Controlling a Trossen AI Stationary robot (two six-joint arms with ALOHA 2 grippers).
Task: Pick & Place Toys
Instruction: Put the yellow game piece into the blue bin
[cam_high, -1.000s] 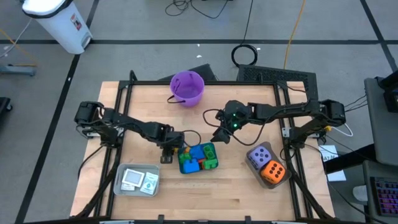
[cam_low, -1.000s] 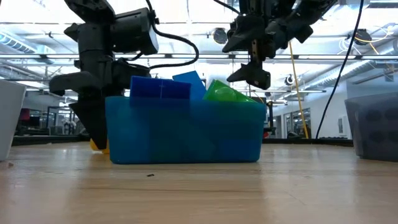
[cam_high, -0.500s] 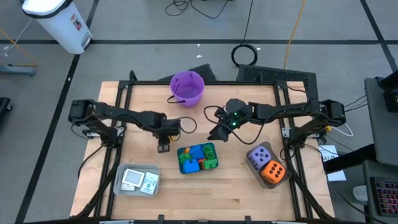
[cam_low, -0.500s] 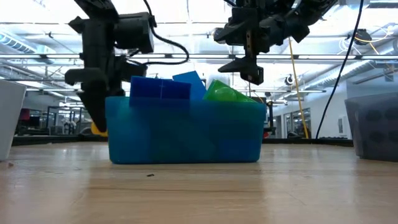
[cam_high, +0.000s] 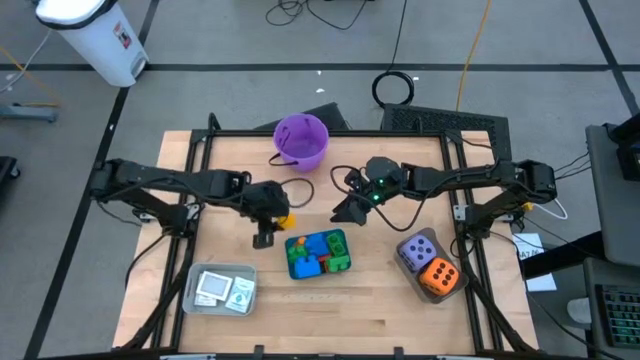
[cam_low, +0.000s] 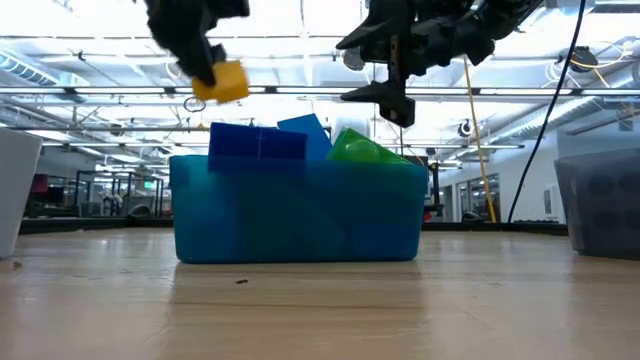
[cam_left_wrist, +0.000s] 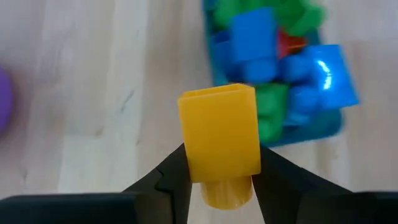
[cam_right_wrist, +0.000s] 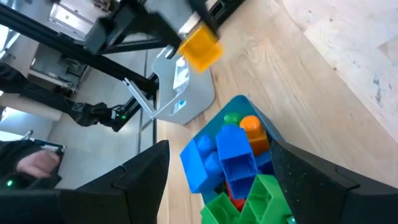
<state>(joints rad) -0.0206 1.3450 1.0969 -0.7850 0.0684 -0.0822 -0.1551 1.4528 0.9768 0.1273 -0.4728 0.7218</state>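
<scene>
- Left tool (cam_left_wrist: 217, 177) is clamped on a yellow brick (cam_left_wrist: 221, 140), lifted above the table (cam_high: 230, 170); the narrow pinch could let it slip.
- Right tool (cam_high: 352, 212) hangs apart, empty, crowding the teal tray (cam_high: 318, 253).

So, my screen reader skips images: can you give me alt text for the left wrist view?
The left gripper is shut on a yellow brick, held above the wooden table. Beyond it sits a blue tray filled with blue, green and red bricks.

bare table (cam_high: 240, 170) lies open between the purple bucket (cam_high: 301, 140) and the teal tray (cam_high: 318, 254).
</scene>
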